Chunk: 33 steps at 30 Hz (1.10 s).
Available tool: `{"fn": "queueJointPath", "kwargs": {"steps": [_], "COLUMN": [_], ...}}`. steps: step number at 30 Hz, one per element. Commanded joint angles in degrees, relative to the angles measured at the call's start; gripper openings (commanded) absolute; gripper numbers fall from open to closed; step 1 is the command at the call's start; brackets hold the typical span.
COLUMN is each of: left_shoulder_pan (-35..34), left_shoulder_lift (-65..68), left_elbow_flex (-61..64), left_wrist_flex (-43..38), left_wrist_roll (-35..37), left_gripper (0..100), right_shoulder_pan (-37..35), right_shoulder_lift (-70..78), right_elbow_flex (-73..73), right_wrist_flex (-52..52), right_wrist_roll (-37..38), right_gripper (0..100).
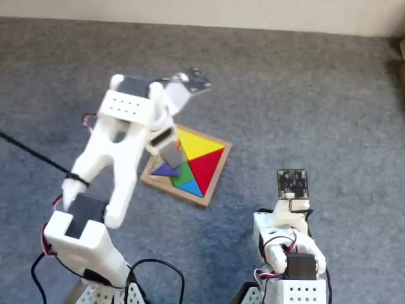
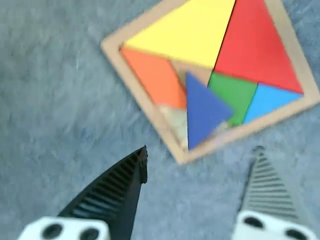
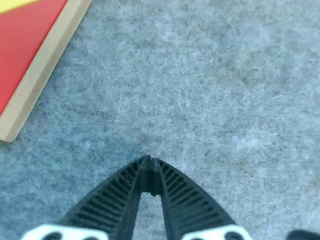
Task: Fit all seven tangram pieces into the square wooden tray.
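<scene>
as the dark blue wooden triangle [image 2: 205, 112] lies crooked in the square wooden tray [image 2: 151, 107], the released left claw [image 2: 201, 150] should turn it flat, the right claw [image 3: 150, 165] being clenched.

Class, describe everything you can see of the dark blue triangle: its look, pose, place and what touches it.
The dark blue triangle is a flat, smooth painted piece, seemingly wood. It lies askew in the wooden tray, not seated: one end reaches the rim nearest the open left gripper. It overlaps the green piece and sits beside the orange piece. Nothing grips it.
</scene>
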Motion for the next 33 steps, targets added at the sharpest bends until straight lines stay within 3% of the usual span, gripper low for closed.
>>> {"fn": "queueJointPath", "kwargs": {"steps": [1, 8, 14, 18, 24, 31, 33], "left_shoulder_pan": [-5.49, -10.42, -10.15, -10.15, -8.48, -7.96, -6.9], "left_shoulder_lift": [-6.64, -19.56, -33.36, -38.46, -36.09, -26.33, -24.13], "left_elbow_flex": [-2.95, 13.93, 36.09, 45.32, 49.54, 49.19, 49.19], "left_wrist_flex": [5.98, 4.22, -9.49, -18.37, -24.7, -30.51, -30.77], "left_wrist_roll": [0.35, 0.35, 0.7, 7.21, 14.33, 15.03, 15.03], "left_gripper": [21, 17, 17, 17, 18, 18, 22], "right_shoulder_pan": [0.75, 0.75, 0.75, 0.75, 0.75, 0.75, 0.75], "right_shoulder_lift": [-0.31, -0.31, -0.31, -0.31, -0.31, -0.31, -0.31], "right_elbow_flex": [6.29, 6.29, 6.29, 6.29, 6.29, 6.29, 6.29], "right_wrist_flex": [-0.13, -0.13, -0.22, -0.22, -0.22, -0.22, -0.22], "right_wrist_roll": [-0.26, -0.26, -0.26, -0.35, -0.35, -0.26, -0.26], "right_gripper": [0.5, 0.5, 0.5, 0.5, 0.5, 0.5, 0.5]}}
